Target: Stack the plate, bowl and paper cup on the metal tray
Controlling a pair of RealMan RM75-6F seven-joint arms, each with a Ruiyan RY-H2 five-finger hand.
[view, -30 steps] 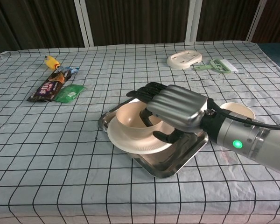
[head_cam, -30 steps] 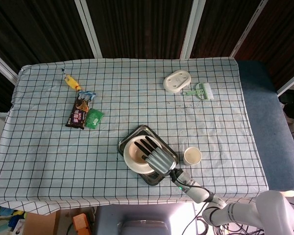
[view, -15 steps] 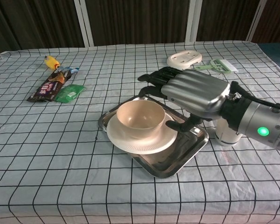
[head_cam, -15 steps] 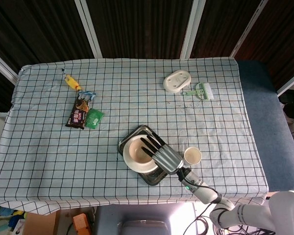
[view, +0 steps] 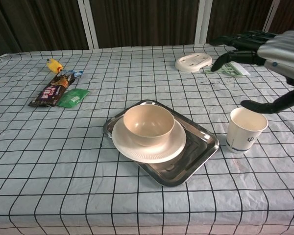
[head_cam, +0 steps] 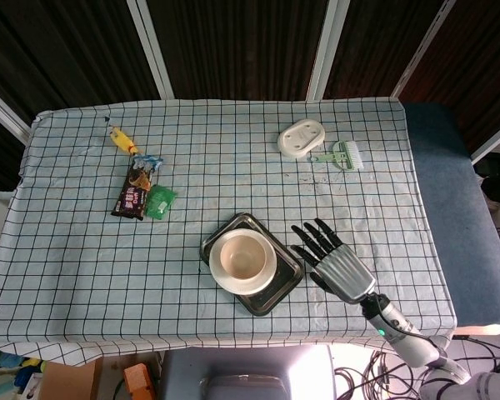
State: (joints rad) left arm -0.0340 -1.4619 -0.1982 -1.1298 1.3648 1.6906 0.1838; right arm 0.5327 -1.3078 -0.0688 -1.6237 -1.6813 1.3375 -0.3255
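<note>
The metal tray [head_cam: 279,291] [view: 202,147] lies near the table's front edge. On it sits a white plate [head_cam: 267,278] [view: 148,152], and a beige bowl [head_cam: 243,256] [view: 148,124] stands upright on the plate. A white paper cup [view: 245,129] stands upright on the cloth just right of the tray. My right hand [head_cam: 335,263] [view: 272,53] hovers above the cup with its fingers spread and nothing in it. In the head view the hand hides the cup. A bit of my left hand shows at the left edge of the head view.
At the back right lie a white oval piece [head_cam: 302,138] [view: 193,62] and a green brush [head_cam: 343,155] [view: 230,68]. A chocolate bar [head_cam: 134,190] [view: 51,91], a green packet [head_cam: 159,201] [view: 72,98] and a yellow item [head_cam: 121,140] lie at the back left.
My right hand has let go of the bowl, risen and moved right off the tray to above the paper cup. The bowl stays on the plate.
</note>
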